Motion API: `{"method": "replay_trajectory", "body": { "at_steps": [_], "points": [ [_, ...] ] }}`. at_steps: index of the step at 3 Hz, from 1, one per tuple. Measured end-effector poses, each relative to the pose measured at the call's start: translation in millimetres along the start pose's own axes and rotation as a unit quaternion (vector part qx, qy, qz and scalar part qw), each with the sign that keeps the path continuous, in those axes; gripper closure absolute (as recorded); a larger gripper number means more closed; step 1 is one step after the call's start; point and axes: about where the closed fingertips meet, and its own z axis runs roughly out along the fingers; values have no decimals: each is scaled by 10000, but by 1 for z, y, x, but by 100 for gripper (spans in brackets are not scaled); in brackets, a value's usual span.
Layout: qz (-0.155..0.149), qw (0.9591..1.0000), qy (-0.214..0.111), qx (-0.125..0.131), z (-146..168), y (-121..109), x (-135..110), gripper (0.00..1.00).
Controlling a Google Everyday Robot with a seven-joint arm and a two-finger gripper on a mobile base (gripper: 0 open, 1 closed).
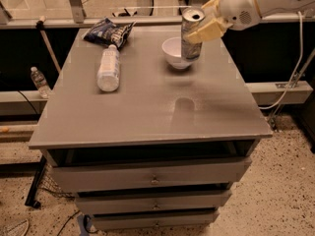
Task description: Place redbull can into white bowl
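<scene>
The grey desk point(147, 112) fills the middle of the view, and it stands on a speckled floor point(275, 195) with three drawers point(152, 173) under its top.

At the far right corner of the desk we see the tool point(204, 23) on its white arm point(266, 1), which comes in from the upper right. Its two cream fingers point(209, 31) are clamped on the redbull can point(189, 45), one on each side of the upper half. The can is upright, lifted off the desk, and we look into its shiny top. Its lower part hangs over the right side of the white bowl point(172, 50); we cannot tell if it touches the bowl. The bowl stands on the desk just beside the can, to its left and below.

Farther to the left, well apart from the bowl, a clear plastic bottle point(108, 68) lies on its side. Its cap end is touching a dark snack bag point(108, 31) near the back edge. On a grey ledge at the left stands a small bottle point(39, 82). At the right a white cable point(290, 77) hangs down.
</scene>
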Motion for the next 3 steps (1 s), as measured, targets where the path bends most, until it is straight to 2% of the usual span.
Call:
{"method": "replay_trajectory", "body": {
  "at_steps": [1, 2, 3],
  "points": [
    [38, 9998, -5, 193, 10, -17, -4, 100],
    [19, 9987, -81, 512, 23, -39, -9, 100],
    [76, 9975, -136, 692, 38, -58, 0, 100]
  ]
}}
